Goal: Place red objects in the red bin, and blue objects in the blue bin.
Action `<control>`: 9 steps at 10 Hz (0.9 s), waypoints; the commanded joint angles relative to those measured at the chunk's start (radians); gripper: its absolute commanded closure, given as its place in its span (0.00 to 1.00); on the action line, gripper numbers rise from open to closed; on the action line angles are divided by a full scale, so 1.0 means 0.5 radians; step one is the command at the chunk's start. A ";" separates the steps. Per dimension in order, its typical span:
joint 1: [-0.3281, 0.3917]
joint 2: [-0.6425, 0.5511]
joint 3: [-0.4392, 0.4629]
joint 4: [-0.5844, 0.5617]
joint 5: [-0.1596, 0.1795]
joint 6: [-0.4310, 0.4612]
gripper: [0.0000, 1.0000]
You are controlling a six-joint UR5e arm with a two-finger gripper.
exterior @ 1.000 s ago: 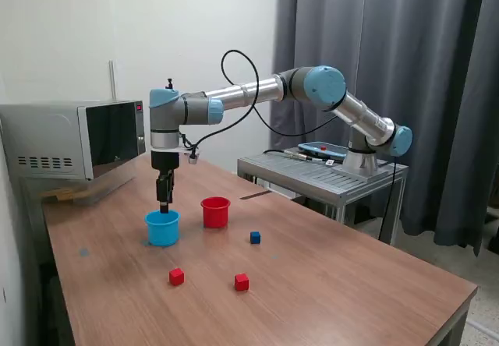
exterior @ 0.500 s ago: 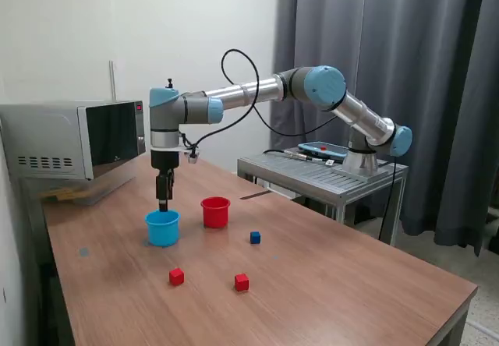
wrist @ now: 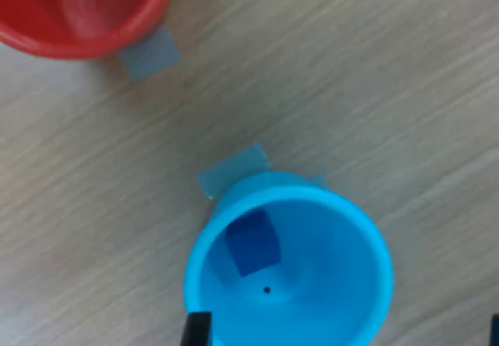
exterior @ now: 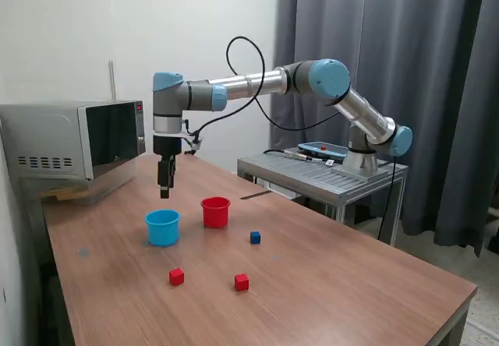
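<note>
Blue cube (wrist: pixel 252 242) lying inside blue bin (exterior: pixel 162 227); pincer (exterior: pixel 164 192) hanging released and empty above, needing vertical clearance before heading toward remaining blue cube (exterior: pixel 255 238).

Hand (exterior: pixel 164 193) has lifted straight up from just above the blue cup (exterior: pixel 162 227), now clear above its rim. Arm's elbow and forearm sit higher too, and the cable loop rose with them.

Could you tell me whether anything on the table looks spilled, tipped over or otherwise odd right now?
Nothing stands out. The blue cup and red cup stand upright, one blue cube lies inside the blue cup, and the other cubes sit flat on the table.
</note>
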 commanded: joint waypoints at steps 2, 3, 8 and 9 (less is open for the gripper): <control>0.024 -0.210 0.143 0.094 0.000 -0.002 0.00; 0.024 -0.269 0.174 0.136 0.003 -0.002 0.00; 0.073 -0.502 0.269 0.321 0.003 -0.002 0.00; 0.092 -0.557 0.312 0.342 0.003 -0.002 0.00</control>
